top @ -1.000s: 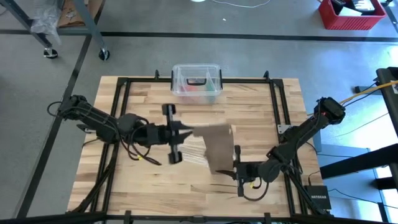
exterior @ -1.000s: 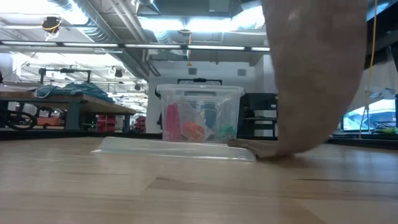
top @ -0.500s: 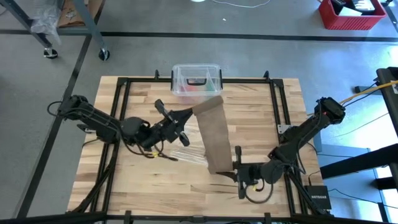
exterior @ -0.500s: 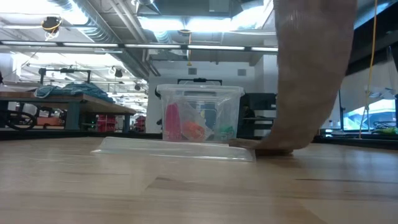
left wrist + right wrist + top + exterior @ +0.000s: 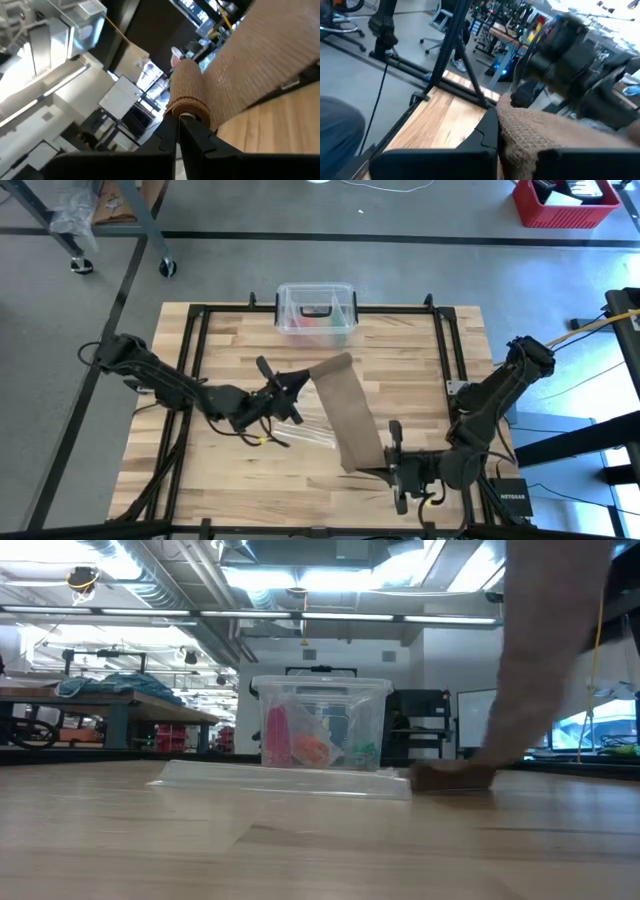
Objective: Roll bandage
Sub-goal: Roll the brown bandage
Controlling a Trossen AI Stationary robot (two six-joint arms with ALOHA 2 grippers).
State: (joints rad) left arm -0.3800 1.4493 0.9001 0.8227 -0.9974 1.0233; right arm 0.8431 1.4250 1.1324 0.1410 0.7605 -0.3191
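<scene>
High view: bandage [image 5: 345,415], a brown fabric strip, runs from mid-table toward the front edge, stretched between both grippers and mostly off the wood. Far end is at the left gripper [image 5: 298,385], near the table's centre; left wrist view shows that end already wound into a small roll [image 5: 186,97], with the fingers pressed together on it. Near end sits at the right gripper [image 5: 388,470], over the front part of the table, a little right of its middle; right wrist view shows its fingers pinching the weave.

Beside the strip, toward the left edge, a clear plastic bag [image 5: 300,430] lies flat. A clear plastic box [image 5: 317,311] stands at the back edge, well apart from both arms.

Step in hand, my judgement: winding has begun, most of the length still unrolled. Next move calls for the right gripper to let go of its end and go to the roll at the left gripper. Risk: slack or skewed winding.
</scene>
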